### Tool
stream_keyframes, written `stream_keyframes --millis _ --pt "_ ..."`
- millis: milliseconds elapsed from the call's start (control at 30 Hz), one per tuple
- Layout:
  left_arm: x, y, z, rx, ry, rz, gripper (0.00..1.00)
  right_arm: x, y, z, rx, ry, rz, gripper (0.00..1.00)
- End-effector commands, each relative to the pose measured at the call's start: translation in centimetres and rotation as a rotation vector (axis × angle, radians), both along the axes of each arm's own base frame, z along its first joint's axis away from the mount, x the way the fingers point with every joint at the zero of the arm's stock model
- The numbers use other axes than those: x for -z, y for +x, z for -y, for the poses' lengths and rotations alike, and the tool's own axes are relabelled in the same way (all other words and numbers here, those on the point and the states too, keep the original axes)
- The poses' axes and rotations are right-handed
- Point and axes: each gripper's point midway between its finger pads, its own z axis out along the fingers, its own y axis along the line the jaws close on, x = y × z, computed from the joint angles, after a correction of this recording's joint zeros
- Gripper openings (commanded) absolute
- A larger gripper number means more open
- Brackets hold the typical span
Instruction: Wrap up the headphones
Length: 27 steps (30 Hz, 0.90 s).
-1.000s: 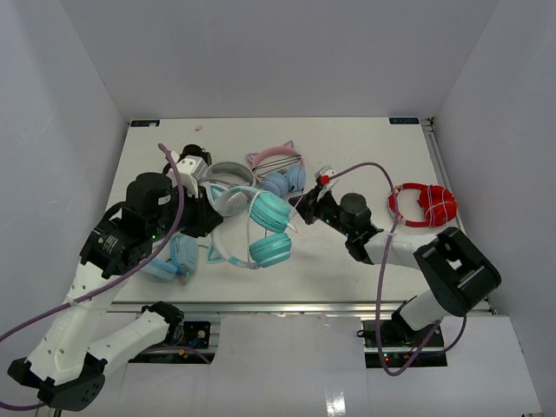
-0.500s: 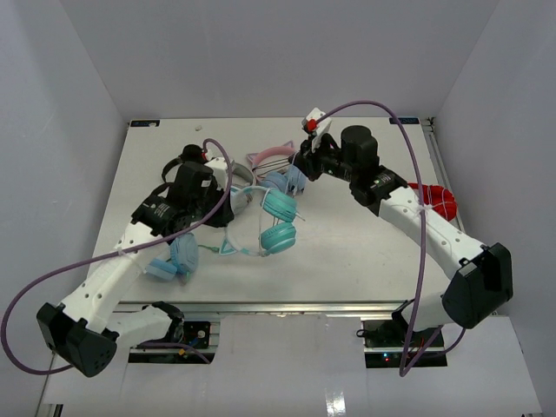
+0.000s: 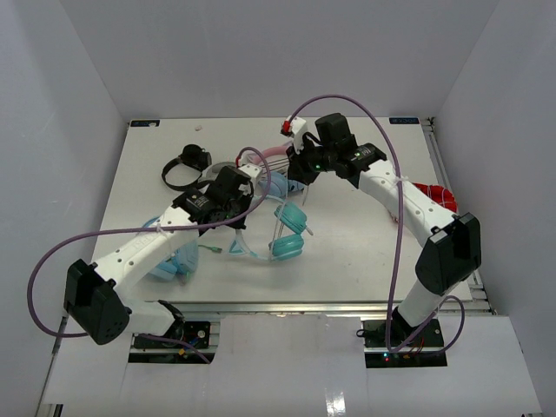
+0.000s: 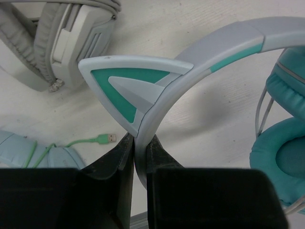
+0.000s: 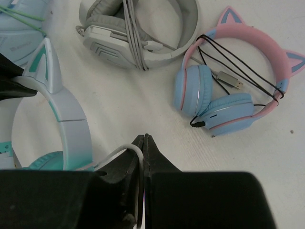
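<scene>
The headphones (image 3: 288, 246) are held up above the middle of the table (image 3: 356, 252); the left gripper (image 4: 139, 143) clamps their headband on the left side; the right gripper (image 5: 144, 139) pinches their cable (image 5: 125, 149) just behind them; an eared pair (image 5: 228, 102) lies farther back, a headset (image 5: 138, 33) left of it; a third pair (image 3: 176, 259) sits at the near left; a wound pair (image 3: 432, 196) lies far right.

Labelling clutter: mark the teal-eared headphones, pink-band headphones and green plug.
teal-eared headphones (image 4: 121, 85): left wrist view, cat ear.
pink-band headphones (image 5: 257, 42): right wrist view, pink band.
green plug (image 4: 106, 138): left wrist view, connector body.
</scene>
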Motion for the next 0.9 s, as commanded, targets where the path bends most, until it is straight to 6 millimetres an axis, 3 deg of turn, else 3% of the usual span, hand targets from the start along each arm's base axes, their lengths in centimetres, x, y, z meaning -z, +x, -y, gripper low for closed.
stream_keyframes --millis 0,100,200,333,533,867 --pt "-1.0 0.0 1.3 0.034 0.025 0.063 0.00 -2.4 1.5 -0.3 -0.001 0.005 0.049 0.08" --pt "-1.2 -0.2 1.3 0.039 0.049 0.086 0.00 -2.2 1.8 -0.4 -0.004 -0.006 0.042 0.08" --pt "-1.0 0.4 0.0 -0.031 0.095 0.119 0.00 -2.1 1.5 -0.4 -0.011 -0.006 0.026 0.08" --pt "-0.1 1.1 -2.2 -0.155 0.201 0.117 0.00 -3.1 0.4 -0.3 -0.027 0.014 0.013 0.08" --pt "-0.2 2.0 -3.3 -0.275 0.266 0.129 0.00 -4.2 -2.1 -1.1 -0.092 0.070 -0.024 0.08" --pt "-1.1 3.3 -4.2 -0.452 0.232 0.133 0.00 -1.3 -7.3 -2.8 -0.093 0.110 -0.083 0.08"
